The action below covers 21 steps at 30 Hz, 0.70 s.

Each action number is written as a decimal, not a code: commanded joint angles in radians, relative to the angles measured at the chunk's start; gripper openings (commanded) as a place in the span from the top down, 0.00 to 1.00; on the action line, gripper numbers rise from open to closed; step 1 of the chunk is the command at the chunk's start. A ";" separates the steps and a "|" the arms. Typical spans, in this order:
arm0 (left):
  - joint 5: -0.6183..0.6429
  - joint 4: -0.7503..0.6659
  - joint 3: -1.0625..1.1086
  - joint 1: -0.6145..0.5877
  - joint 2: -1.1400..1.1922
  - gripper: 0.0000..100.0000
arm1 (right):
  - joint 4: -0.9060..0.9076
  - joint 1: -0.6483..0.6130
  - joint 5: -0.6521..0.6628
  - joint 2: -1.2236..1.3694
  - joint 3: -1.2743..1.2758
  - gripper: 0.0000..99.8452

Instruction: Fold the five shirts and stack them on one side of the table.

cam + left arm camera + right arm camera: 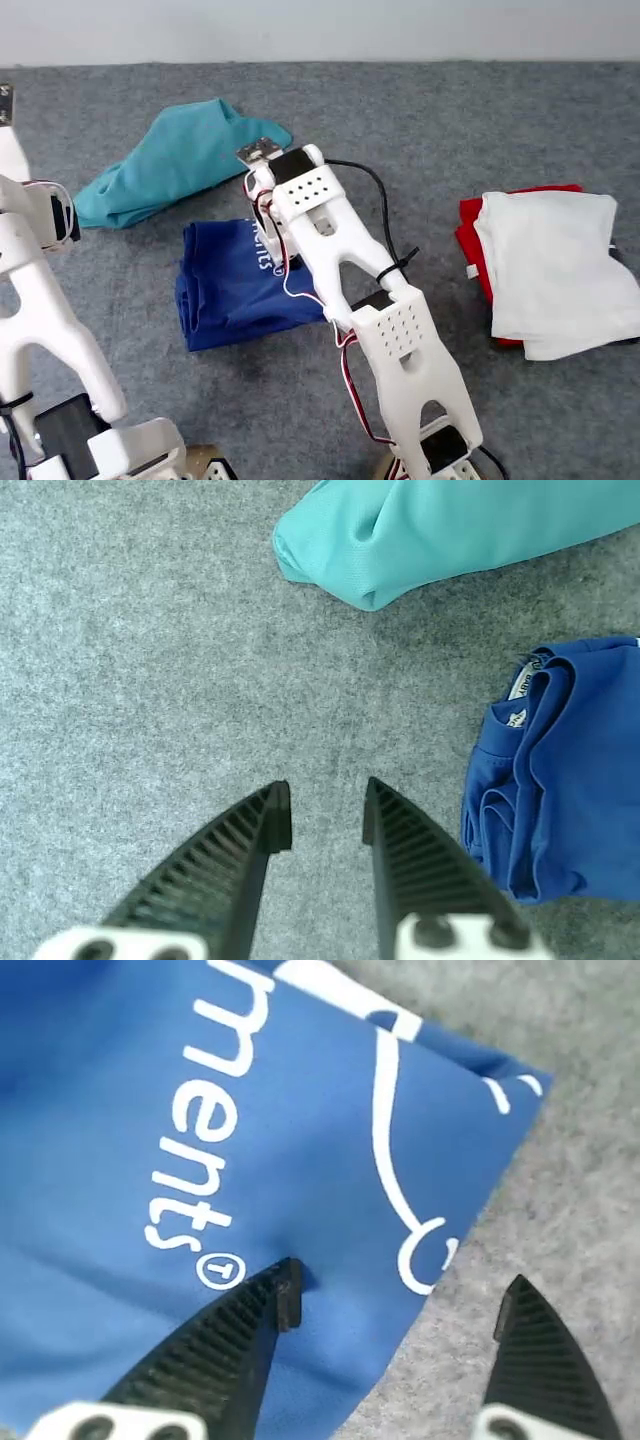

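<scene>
Folded and stacked at 3 o'clock: white shirt [550, 270] on red shirt [468, 235]. At centre, part-folded: blue shirt [230, 290], right gripper [400, 1300] spread across its edge, grasping nothing. At 10 o'clock, crumpled: teal shirt [170, 160]. Left gripper [326, 812] parted, empty.

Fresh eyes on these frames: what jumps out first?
The right tool, open, straddles the edge of the blue shirt in the middle of the table, one finger on the cloth. A white shirt lies folded on a red shirt at the right side, and a crumpled teal shirt lies far left.
</scene>
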 commanded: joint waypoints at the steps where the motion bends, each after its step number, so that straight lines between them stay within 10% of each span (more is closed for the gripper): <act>1: 0.005 0.017 -0.004 0.000 -0.015 0.88 | -0.005 -0.007 -0.012 0.010 -0.040 0.68; 13: 0.005 0.018 -0.004 0.000 -0.015 0.88 | -0.054 -0.030 -0.006 0.182 -0.041 0.69; 21: 0.005 0.018 -0.004 0.000 -0.015 0.88 | -0.084 -0.145 0.166 0.174 -0.041 0.89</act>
